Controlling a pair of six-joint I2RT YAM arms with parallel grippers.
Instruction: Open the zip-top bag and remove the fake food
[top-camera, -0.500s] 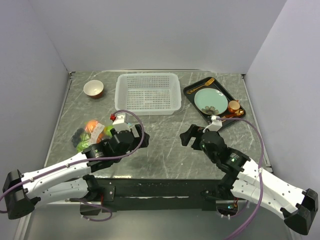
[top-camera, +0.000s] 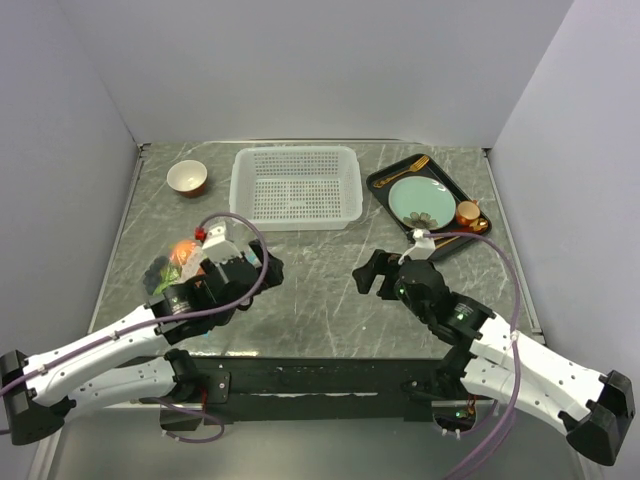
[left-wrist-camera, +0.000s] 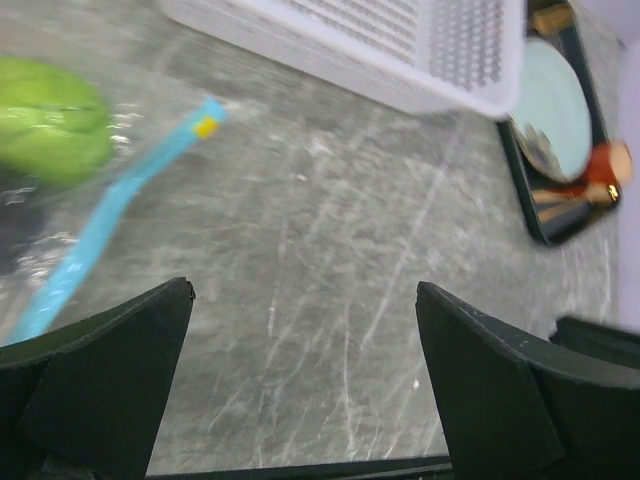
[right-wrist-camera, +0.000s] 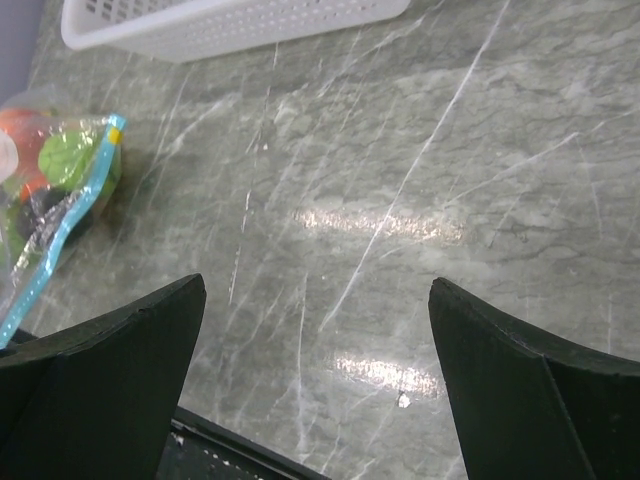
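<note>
The zip-top bag (top-camera: 172, 262) lies at the table's left, clear plastic with a teal-blue zip strip (left-wrist-camera: 110, 215); it also shows in the right wrist view (right-wrist-camera: 50, 195). Inside it I see fake food: an orange piece (top-camera: 183, 251), a green piece (left-wrist-camera: 50, 120) and dark pieces. My left gripper (top-camera: 262, 268) is open and empty, just right of the bag, its arm partly covering it. My right gripper (top-camera: 368, 275) is open and empty over bare table at the centre right, well apart from the bag.
A white perforated basket (top-camera: 296, 186) stands at the back centre. A small bowl (top-camera: 187, 177) sits at the back left. A dark tray (top-camera: 396, 176) at the back right holds a pale-green plate (top-camera: 420, 201), a gold fork and an orange cup (top-camera: 467, 212).
My left arm has shifted left and slightly up, now covering more of the bag. My right gripper has moved slightly left.
</note>
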